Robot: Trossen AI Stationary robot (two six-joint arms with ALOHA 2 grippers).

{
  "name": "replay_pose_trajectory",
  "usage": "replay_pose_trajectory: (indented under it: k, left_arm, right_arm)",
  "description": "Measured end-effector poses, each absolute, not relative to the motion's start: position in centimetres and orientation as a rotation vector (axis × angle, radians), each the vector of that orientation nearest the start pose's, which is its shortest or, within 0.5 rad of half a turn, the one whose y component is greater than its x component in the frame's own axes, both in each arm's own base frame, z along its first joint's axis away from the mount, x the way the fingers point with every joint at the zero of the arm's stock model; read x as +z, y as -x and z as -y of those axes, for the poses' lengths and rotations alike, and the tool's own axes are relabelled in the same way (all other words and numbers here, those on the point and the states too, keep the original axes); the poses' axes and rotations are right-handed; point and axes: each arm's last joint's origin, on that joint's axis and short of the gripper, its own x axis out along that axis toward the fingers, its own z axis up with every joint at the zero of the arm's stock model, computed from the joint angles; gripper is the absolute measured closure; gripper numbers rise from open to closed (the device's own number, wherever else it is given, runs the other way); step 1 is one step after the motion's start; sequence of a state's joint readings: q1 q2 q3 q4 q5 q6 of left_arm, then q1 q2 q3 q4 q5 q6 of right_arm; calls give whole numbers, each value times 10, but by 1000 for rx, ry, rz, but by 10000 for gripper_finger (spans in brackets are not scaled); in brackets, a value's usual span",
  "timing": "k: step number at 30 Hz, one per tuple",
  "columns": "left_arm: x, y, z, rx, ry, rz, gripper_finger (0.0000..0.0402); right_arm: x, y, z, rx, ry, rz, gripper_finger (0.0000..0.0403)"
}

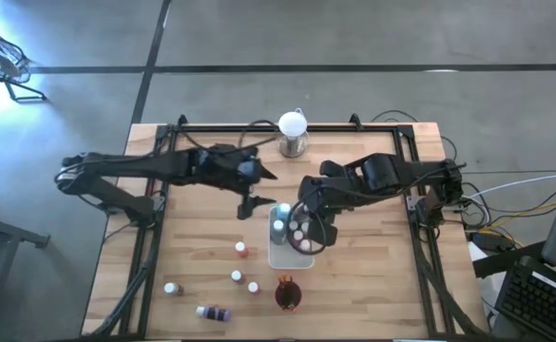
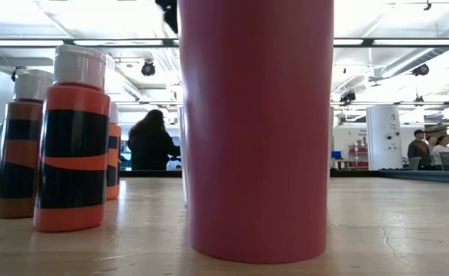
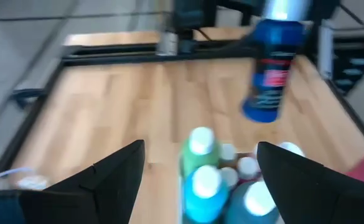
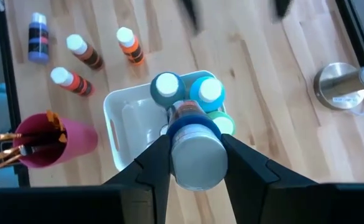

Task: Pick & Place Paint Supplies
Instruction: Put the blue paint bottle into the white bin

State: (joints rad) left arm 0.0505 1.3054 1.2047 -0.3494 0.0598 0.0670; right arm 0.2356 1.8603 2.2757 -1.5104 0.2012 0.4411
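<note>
A white tray (image 1: 292, 258) lies mid-table with teal bottles (image 4: 167, 87) and a green one (image 4: 224, 124) standing on their bases at its far end. My right gripper (image 4: 197, 163) hangs over the tray, shut on a dark blue, white-capped bottle (image 3: 270, 71). My left gripper (image 3: 200, 147) is open just left of the tray's far end (image 1: 257, 205), above the table, with nothing between its fingers. Orange bottles (image 4: 85, 53) and a purple one (image 4: 37, 30) are on the table near the front. A pink cup (image 4: 48, 140) holds brushes. My right gripper pinches the dark blue bottle between its two fingers at the cap end (image 4: 197, 158), one finger on each side. The fingers come from above, slanting down. The bottle hangs below them, slightly tilted, its base (image 3: 259, 113) clear above the tray.
A white globe on a metal base (image 1: 294, 133) stands at the table's far edge. The low view is filled by the pink cup (image 2: 259, 130) and orange bottles (image 2: 74, 138). Bare wood lies left of the tray (image 1: 201, 237). People show in the room beyond.
</note>
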Motion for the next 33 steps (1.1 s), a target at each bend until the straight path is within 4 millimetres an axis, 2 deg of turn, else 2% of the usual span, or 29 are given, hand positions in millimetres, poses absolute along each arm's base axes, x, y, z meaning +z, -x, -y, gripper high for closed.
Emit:
replay_pose_trajectory:
  k: [8, 15, 33]
  left_arm:
    - [341, -247, -12, 27, 12, -230, 87]
    - [333, -228, -11, 32, 20, -104, 87]
    - [325, -224, -14, 122, -3, -108, 87]
  right_arm:
    - [410, -339, -88, -133, -134, -1063, 291]
    - [398, -342, -104, -85, -136, -1073, 291]
    - [354, -360, -120, -167, -294, -1062, 291]
